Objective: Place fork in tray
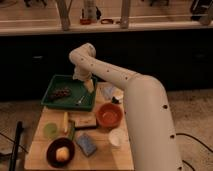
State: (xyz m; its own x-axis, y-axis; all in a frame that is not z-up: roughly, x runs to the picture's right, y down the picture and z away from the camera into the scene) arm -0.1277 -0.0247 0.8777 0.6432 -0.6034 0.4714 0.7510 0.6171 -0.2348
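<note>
The dark green tray (52, 85) sits at the back left of the wooden table. A small silvery fork (80, 100) lies inside it near its front right corner. A dark cluster like grapes (61, 93) lies in the tray's left side. My gripper (89, 85) hangs over the tray's right side, just above and behind the fork, apart from it. My white arm (125, 82) reaches in from the right.
An orange bowl (109, 114) stands right of the tray's front. A black bowl (60, 152) with a yellow item is at the front left. A yellow stick-like item (65, 122), a blue sponge (86, 144), a white cup (116, 137) and a green item (50, 130) lie on the table.
</note>
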